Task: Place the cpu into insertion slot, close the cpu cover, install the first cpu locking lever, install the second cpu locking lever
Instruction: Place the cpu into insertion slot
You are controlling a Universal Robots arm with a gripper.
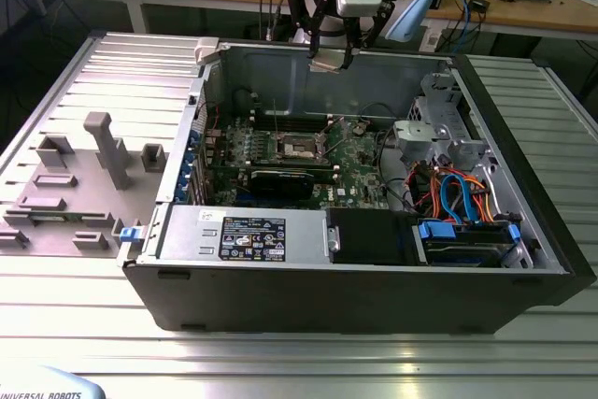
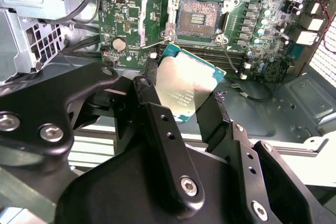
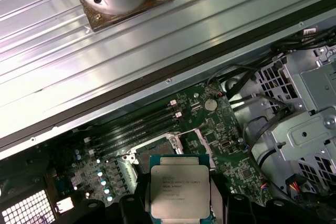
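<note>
Gripper point(image 2: 181, 104) pinches the cpu point(image 2: 185, 82), held apart from the open insertion slot point(image 2: 199, 18).

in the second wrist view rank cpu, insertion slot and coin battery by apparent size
1. cpu, though nearness to the camera inflates it
2. insertion slot
3. coin battery

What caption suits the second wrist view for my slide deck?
The gripper holds the cpu; the insertion slot sits open and empty.

The end effector point(image 1: 330, 51) holds the cpu point(image 1: 327, 64) above the computer case point(image 1: 280, 298), apart from the insertion slot point(image 1: 297, 147).
</note>
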